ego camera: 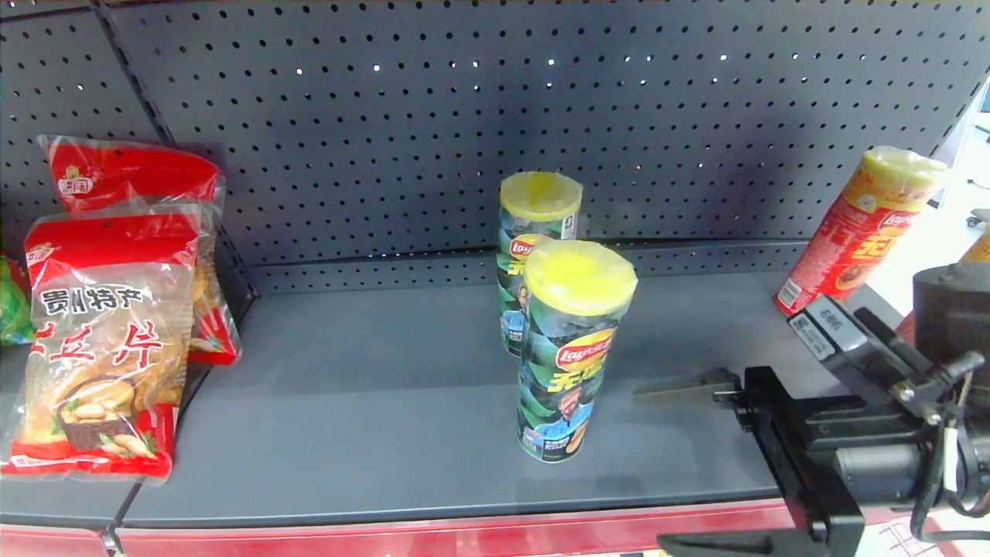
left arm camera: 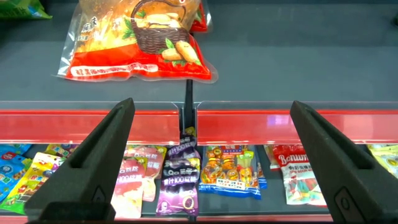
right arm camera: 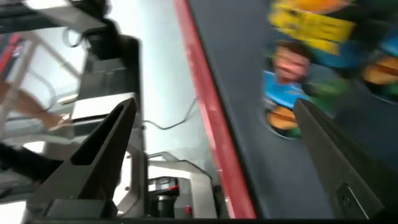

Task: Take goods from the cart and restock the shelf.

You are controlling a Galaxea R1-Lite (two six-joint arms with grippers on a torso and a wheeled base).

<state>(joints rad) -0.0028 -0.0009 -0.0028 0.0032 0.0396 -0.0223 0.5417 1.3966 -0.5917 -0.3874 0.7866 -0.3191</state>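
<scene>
Right gripper (ego camera: 657,468) gapes wide, empty, at the front edge of the shelf (ego camera: 348,402), just beside the upright green can (ego camera: 572,356). Left gripper (left arm camera: 205,162) is likewise spread and empty. Bare floor lies between can and snack bags (ego camera: 100,348).

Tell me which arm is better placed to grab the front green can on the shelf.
Right. The right gripper is open over the shelf, just beside the front green can. The left gripper sits outside the shelf edge, facing the red snack bag.

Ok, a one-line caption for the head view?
Open right pincer beside the front green, yellow-lidded chip can on the grey metal shelf.
</scene>
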